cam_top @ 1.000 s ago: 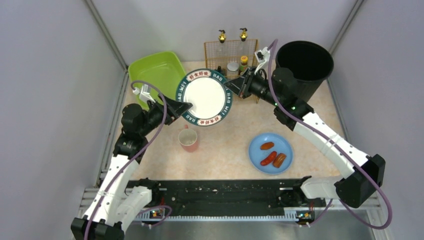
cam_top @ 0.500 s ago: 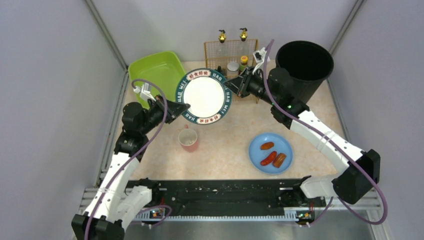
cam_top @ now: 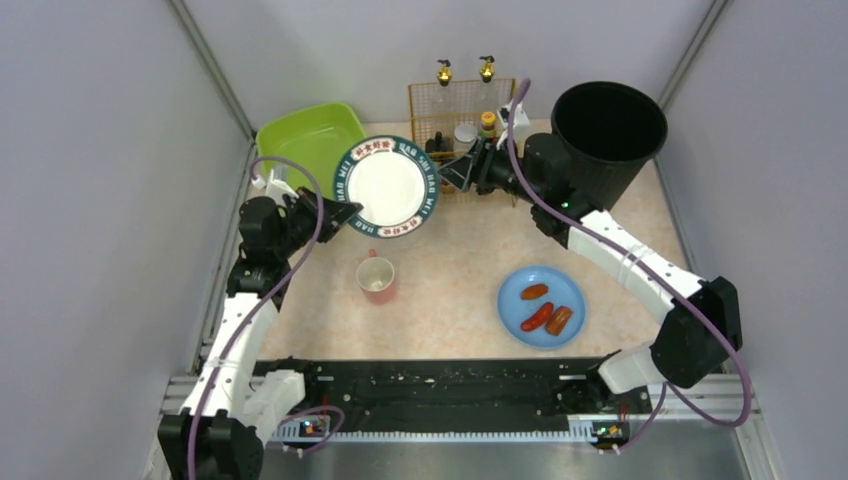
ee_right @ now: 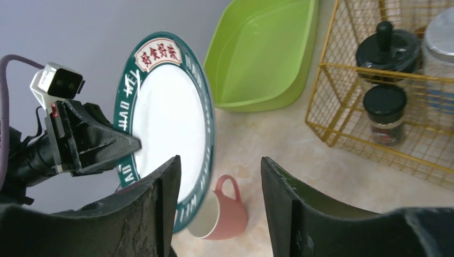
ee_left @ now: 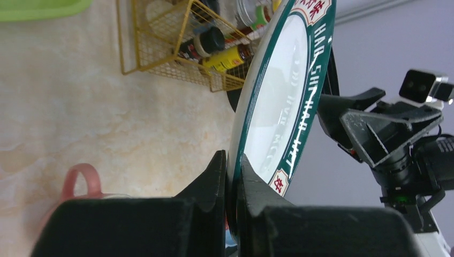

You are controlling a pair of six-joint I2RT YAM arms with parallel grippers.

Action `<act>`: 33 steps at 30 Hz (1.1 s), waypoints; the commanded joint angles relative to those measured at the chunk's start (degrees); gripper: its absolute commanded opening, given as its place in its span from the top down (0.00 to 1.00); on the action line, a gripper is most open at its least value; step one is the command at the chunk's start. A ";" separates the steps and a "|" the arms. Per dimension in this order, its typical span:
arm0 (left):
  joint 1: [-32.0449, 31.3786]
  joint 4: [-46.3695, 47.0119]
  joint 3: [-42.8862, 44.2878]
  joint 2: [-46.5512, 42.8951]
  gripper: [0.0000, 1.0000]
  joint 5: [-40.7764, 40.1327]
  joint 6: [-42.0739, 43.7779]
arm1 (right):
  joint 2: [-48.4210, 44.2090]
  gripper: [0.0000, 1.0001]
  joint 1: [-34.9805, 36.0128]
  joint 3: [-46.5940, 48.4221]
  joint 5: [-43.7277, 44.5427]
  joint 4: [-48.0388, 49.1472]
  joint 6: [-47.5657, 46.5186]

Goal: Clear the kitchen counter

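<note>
A large white plate with a green lettered rim hangs tilted above the kitchen counter. My left gripper is shut on the plate's lower left rim, and the left wrist view shows the plate edge-on between the fingers. My right gripper stands open just right of the plate, apart from it; the right wrist view shows the plate left of its gripper. A pink mug stands on the counter below the plate.
A green tub sits at the back left, a yellow wire rack of jars at the back, a black bin at the back right. A blue plate with sausages lies front right. A black rail runs along the front.
The right gripper opened and let go of the plate's right rim. The left gripper shut on the plate and carried it left toward the green tub.
</note>
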 commanded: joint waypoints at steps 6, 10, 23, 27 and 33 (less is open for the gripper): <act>7.58 7.39 5.98 6.33 1.00 -0.36 -1.97 | -8.51 0.36 -4.43 -4.58 6.88 -2.38 -4.83; 9.46 9.03 8.74 11.36 1.00 -3.57 -4.01 | -12.04 0.36 -4.39 -7.13 10.05 -3.07 -5.97; 12.21 16.55 16.90 32.22 1.00 -23.91 -12.10 | -17.36 0.36 -4.07 -15.80 9.25 -7.93 -7.12; 12.56 17.67 19.80 37.70 1.00 -31.55 -12.70 | -19.82 0.36 -3.71 -18.34 8.90 -8.33 -7.41; 13.35 15.96 28.45 48.27 1.00 -36.46 -12.59 | -22.62 0.36 -2.58 -20.54 7.35 -8.08 -7.24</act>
